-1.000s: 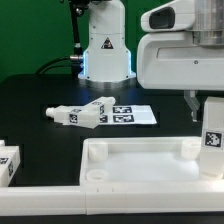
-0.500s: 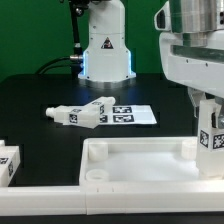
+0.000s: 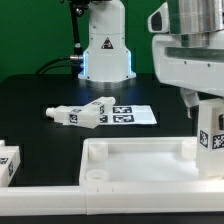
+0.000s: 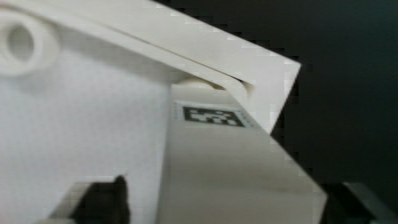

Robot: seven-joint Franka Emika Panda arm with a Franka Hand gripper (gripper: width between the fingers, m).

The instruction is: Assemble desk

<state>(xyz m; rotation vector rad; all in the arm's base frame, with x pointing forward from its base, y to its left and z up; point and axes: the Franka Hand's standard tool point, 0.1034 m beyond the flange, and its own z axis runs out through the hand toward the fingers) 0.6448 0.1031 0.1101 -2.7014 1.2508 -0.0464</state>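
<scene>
White plastic tabletop [image 3: 135,165] lies rim-up on the black table [image 3: 40,100] at the front of the exterior view. A round socket [image 3: 95,172] shows in its corner toward that view's left. One leg [image 3: 211,135] stands upright at the tabletop's end on the exterior view's right, with its tag facing the camera. The gripper [image 4: 237,205] hangs over this upright leg with its jaws spread wide. In the wrist view the dark fingers [image 4: 107,200] stand on either side of the leg with a gap on each side, so nothing is gripped. Two loose legs [image 3: 85,113] lie on the table farther back, just beside the marker board [image 3: 135,115]. A fourth leg [image 3: 8,165] lies at the exterior view's left edge. The arm's base [image 3: 105,50] stands behind them all.
</scene>
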